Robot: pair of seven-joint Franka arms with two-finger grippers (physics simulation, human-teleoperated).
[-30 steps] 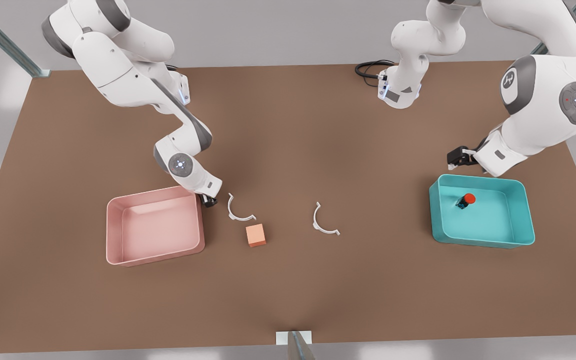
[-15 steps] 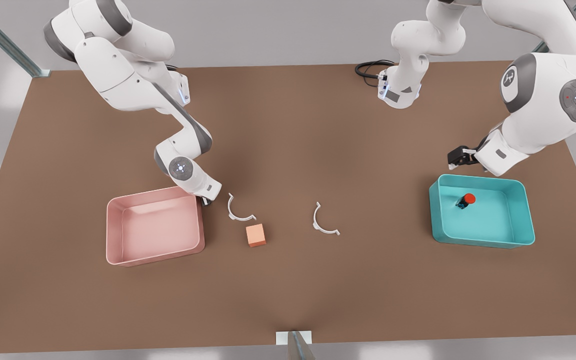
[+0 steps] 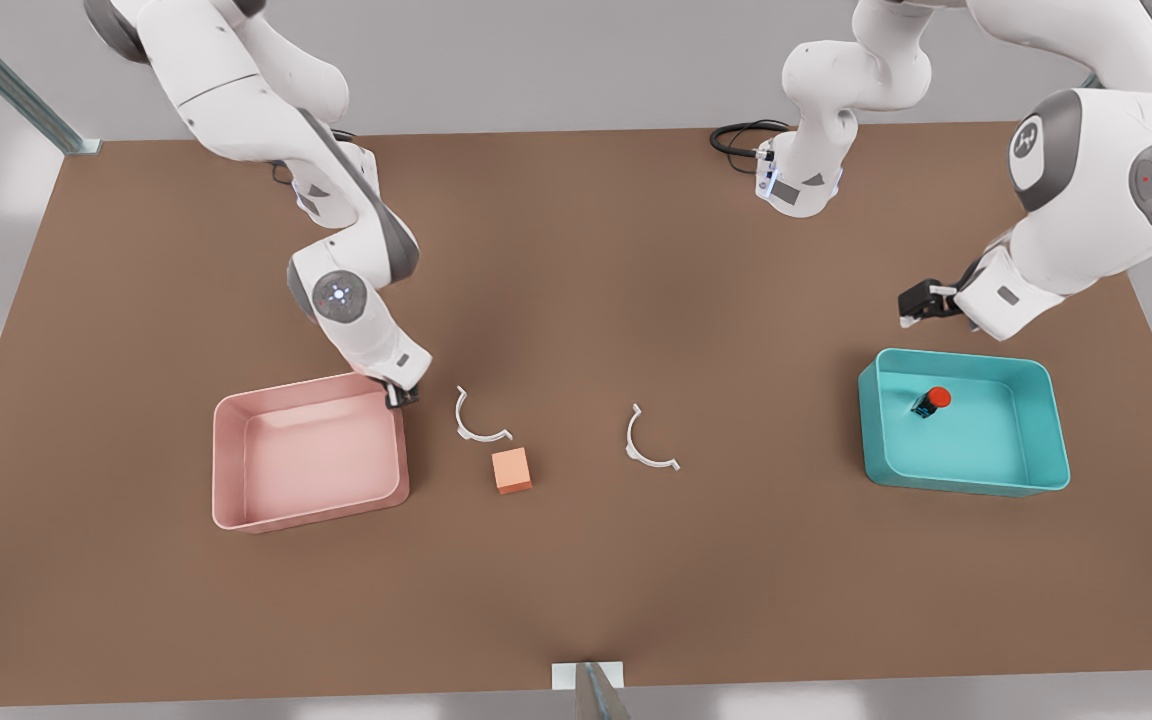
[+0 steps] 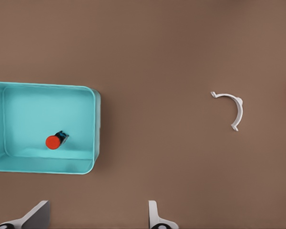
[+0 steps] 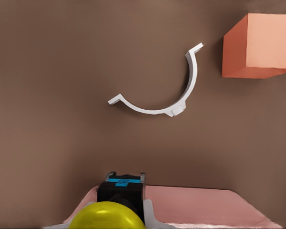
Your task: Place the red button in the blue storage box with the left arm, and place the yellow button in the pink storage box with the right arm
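Observation:
The red button (image 3: 932, 401) (image 4: 55, 141) stands upright inside the blue storage box (image 3: 986, 445) (image 4: 38, 109) at the front view's right. My left gripper (image 3: 921, 303) (image 4: 96, 220) hangs open and empty just behind that box's far rim. At the front view's left, my right gripper (image 3: 398, 395) (image 5: 120, 210) is shut on the yellow button (image 5: 107, 217), yellow cap over a dark base. It hovers at the far right corner of the pink storage box (image 3: 316, 460) (image 5: 205, 205).
An orange cube (image 3: 511, 470) (image 5: 260, 45) sits right of the pink box. Two white curved clips (image 3: 481, 422) (image 3: 648, 447) lie mid-table. A black cable (image 3: 736, 135) loops at the back edge by the arm base.
My right gripper has kept the yellow button at the pink box's corner. My left gripper has drifted slightly back and up from the blue box.

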